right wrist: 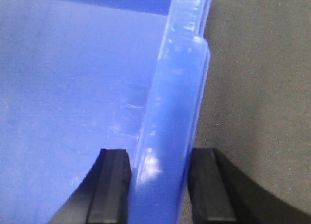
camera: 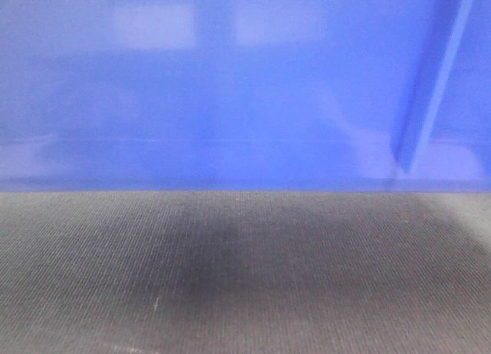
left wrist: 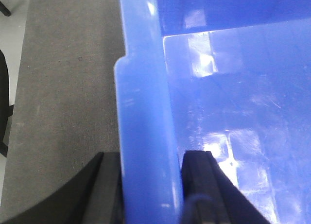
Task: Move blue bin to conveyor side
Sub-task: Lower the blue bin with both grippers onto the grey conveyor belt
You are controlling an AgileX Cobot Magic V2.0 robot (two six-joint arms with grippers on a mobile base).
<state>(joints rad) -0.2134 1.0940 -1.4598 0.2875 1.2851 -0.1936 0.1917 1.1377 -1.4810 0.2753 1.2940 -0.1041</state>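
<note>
Fingers (left wrist: 206, 185) of the left end effector (left wrist: 151, 158) straddle the thick rim of the blue bin (camera: 230, 85) — one outside the wall, one inside — and press against it. The right end effector (right wrist: 159, 156) clamps the rim on the bin's right side the same way. In the front view the glossy wall fills the upper half, meeting a grey woven surface (camera: 245, 277) below; a raised rib (camera: 433, 77) slants at right.

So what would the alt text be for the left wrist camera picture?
The left gripper clamps the thick rim of the glossy blue bin, one black finger outside the wall, one inside. A grey textured surface lies beside the bin.
</note>
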